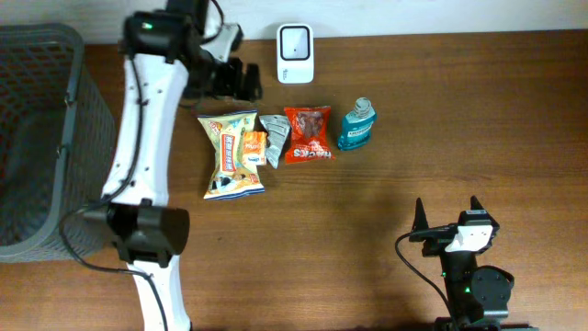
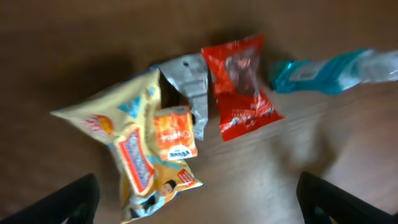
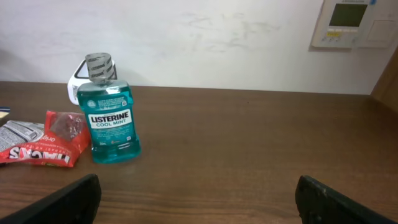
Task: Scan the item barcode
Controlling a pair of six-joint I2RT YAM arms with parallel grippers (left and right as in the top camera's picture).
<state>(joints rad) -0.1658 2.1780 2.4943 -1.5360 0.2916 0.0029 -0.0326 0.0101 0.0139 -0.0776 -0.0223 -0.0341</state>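
Five items lie in a row on the wooden table: a yellow snack bag (image 1: 231,156) (image 2: 127,143), a small orange box (image 1: 254,147) (image 2: 175,132) on top of it, a grey pouch (image 1: 276,138) (image 2: 189,90), a red packet (image 1: 307,134) (image 2: 239,87) (image 3: 43,146) and a teal mouthwash bottle (image 1: 357,126) (image 2: 323,71) (image 3: 111,118). A white scanner (image 1: 295,53) stands at the back edge. My left gripper (image 1: 237,81) (image 2: 198,186) hovers open above the items, holding nothing. My right gripper (image 1: 446,210) (image 3: 198,190) rests open near the front right, far from them.
A dark mesh basket (image 1: 37,138) fills the left side of the table. The left arm (image 1: 142,138) stretches from the front edge up to the back. A white wall with a control panel (image 3: 348,22) rises behind the table.
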